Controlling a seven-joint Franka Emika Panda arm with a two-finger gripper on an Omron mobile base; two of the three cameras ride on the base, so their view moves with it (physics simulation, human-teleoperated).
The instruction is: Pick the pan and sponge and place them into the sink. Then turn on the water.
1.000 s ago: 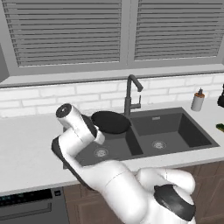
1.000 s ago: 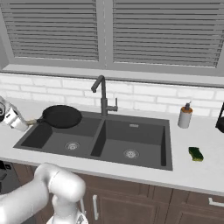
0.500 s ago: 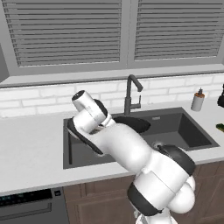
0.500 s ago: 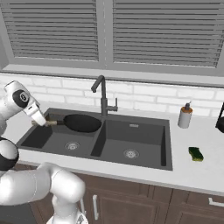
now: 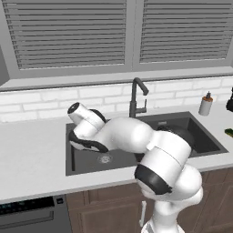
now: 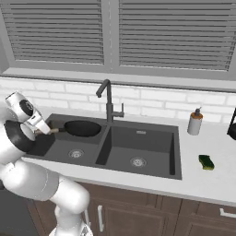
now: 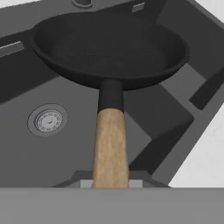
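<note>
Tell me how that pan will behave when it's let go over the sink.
The pan looks rigid, so it likely won't flex. Held by the end of its long wooden handle, the round bowl end probably pulls it nose-down. It hangs above the left basin of the sink, near the divider, so on release it may land tilted.

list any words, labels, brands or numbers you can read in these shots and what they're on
There is no readable text in any view.
Soap bottle: plain, no label visible.
Appliance panel at the lower left of the left base view: faint light marks, too small and blurred to read.
Pan, sponge, sink and faucet: no markings.
</note>
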